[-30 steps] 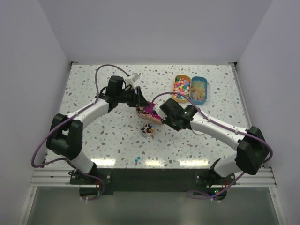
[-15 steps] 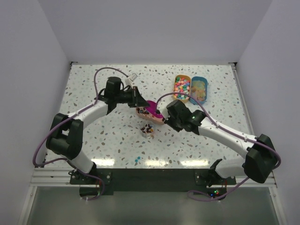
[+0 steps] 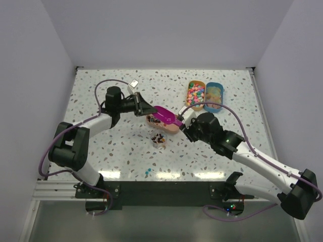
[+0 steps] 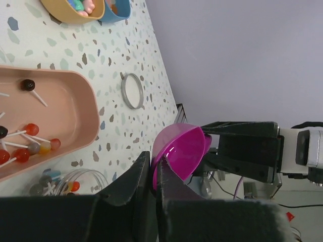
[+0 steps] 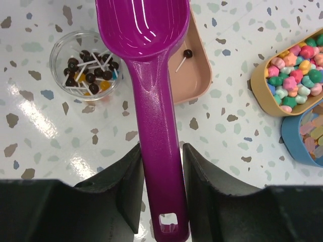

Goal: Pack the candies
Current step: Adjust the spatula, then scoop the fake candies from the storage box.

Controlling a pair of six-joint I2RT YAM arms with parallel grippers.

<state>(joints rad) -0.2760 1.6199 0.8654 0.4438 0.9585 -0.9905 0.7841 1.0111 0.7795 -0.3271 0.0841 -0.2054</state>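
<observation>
Candies, tiny dark balls on white sticks in black, brown and red, lie heaped in a small clear cup on the speckled table. A few more rest in a shallow pink tray just beside the cup. A purple scoop hangs empty above the tray.

Both arms meet at the scoop. The left claw is clenched on the rim of the scoop's bowl, with the thin plastic edge pinched between its two fingers. The right claw straddles the handle, one finger close against each side. From the wrist view I cannot tell whether it presses the handle or merely flanks it.

This looks like a handover of the scoop between the arms. To do it well, one claw should bear the scoop firmly before the other lets go, since a pinch on a slick curved rim could slip or let the scoop swing. The scoop should be kept level and clear of the cup, because a knock could tip the light cup and scatter what is packed.

Well apart to the right stand an orange tray of pastel sweets and a blue tray of pale ones. Neither seems part of this job.
</observation>
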